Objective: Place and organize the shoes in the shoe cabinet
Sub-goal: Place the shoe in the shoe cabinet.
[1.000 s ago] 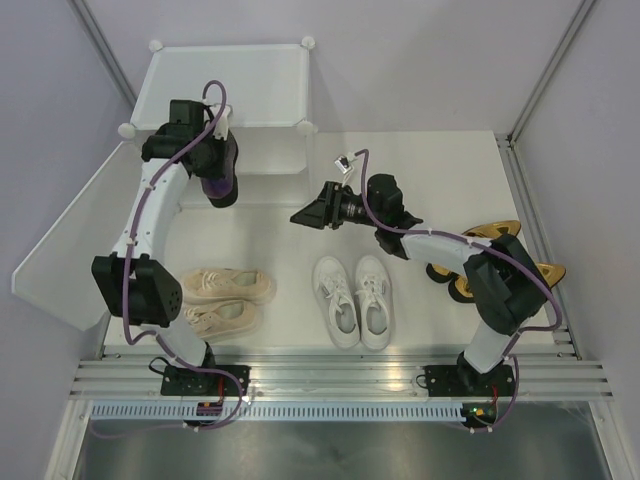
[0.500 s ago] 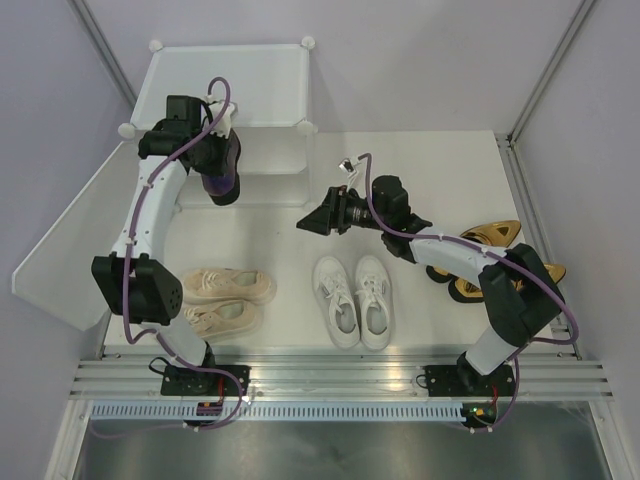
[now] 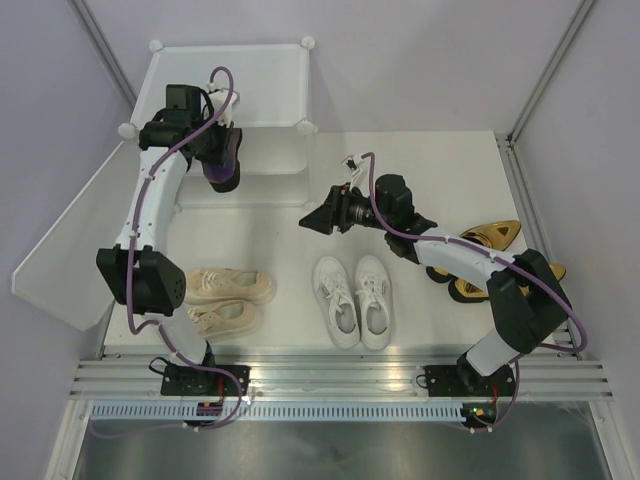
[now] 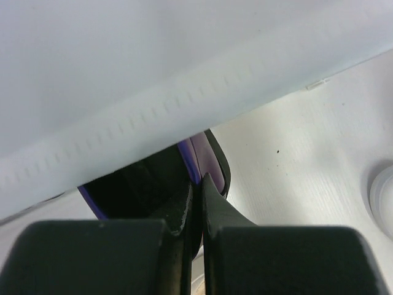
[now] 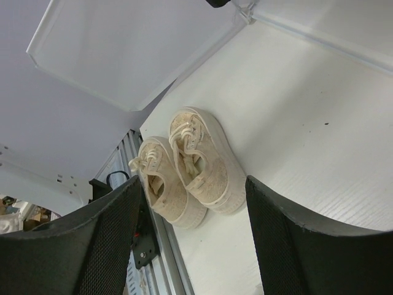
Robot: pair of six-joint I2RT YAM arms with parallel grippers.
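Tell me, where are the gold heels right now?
In the top view the gold heels lie on the right side of the table, partly hidden under the right arm, to the right of the white sneakers.

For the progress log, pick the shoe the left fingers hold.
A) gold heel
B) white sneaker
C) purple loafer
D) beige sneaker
C: the left fingers are shut on the rim of a purple loafer at the front of the cabinet.
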